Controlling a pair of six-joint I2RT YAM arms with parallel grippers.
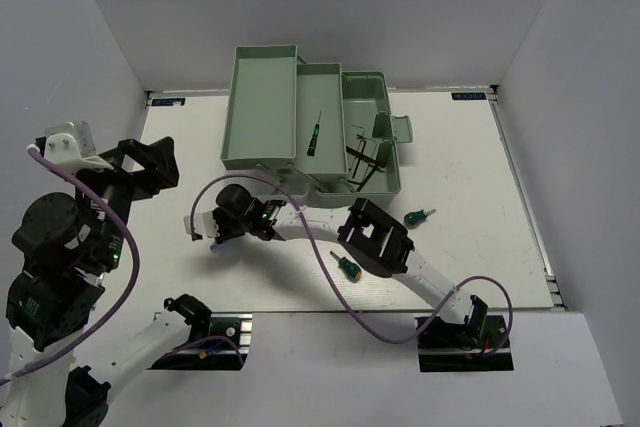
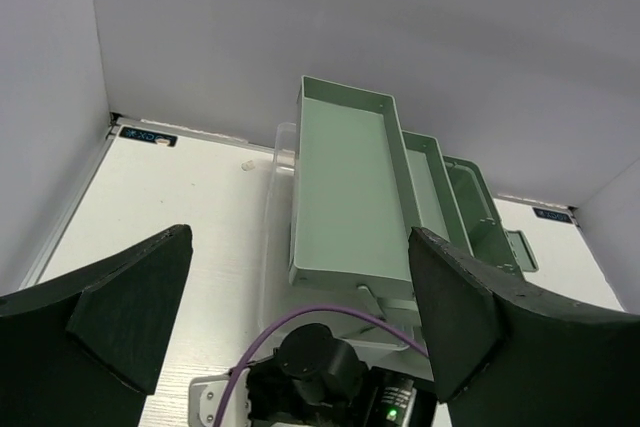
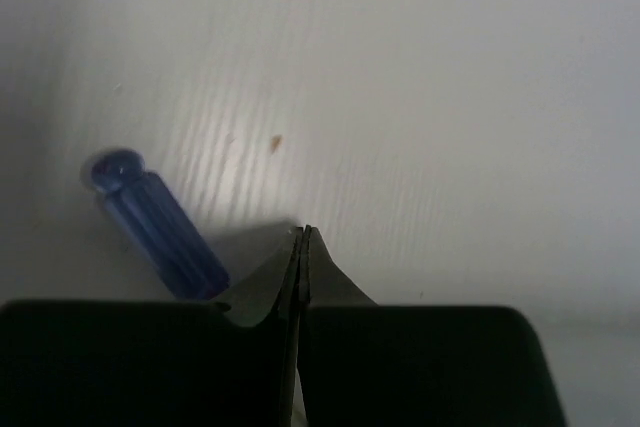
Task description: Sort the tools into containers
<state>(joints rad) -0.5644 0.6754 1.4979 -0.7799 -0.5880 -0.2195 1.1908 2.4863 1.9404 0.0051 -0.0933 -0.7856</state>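
Shaft end of the blue screwdriver (image 3: pixel 155 222) hidden behind my right gripper (image 3: pixel 303 247), can't tell if it's pinched. My left fingers (image 2: pixel 120 332) cut off by the bottom edge. Near end of the toolbox (image 2: pixel 345 187) hidden behind my right arm (image 2: pixel 320 372). Top view: hex keys (image 1: pixel 363 158) too small to count

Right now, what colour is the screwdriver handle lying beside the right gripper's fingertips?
Handle: translucent blue; right wrist view shows it best.

Overhead, left wrist share toolbox (image 1: pixel 260 107) (right wrist hugs table (image 3: pixel 450 97))
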